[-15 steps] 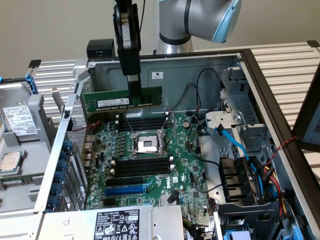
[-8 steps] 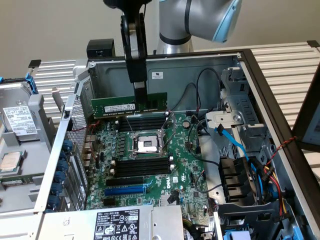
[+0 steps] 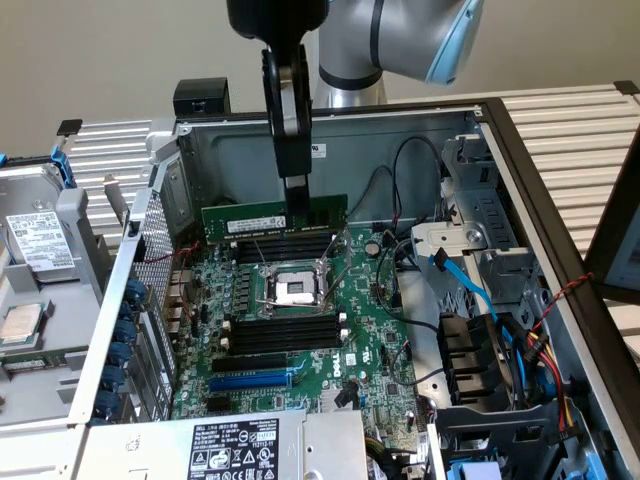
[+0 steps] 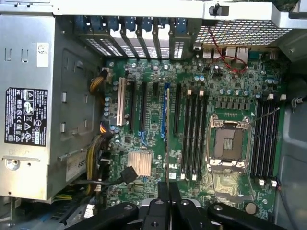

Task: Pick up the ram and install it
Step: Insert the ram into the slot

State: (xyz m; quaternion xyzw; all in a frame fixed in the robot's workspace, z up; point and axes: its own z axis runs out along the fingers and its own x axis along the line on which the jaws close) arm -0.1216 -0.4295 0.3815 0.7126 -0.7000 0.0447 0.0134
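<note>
My gripper hangs over the open computer case, shut on the ram, a long green stick with black chips and a white label. The stick is held level by its top edge, well above the motherboard. In the wrist view the ram shows edge-on as a thin line running out from between my fingertips. There it lies beside the nearer bank of memory slots. A second bank sits past the CPU socket.
The CPU socket lies between the two slot banks, with a blue expansion slot nearer the front. A power supply sits at the case's front. Cables and a drive cage fill the exterior view's right. A hard drive lies outside at the left.
</note>
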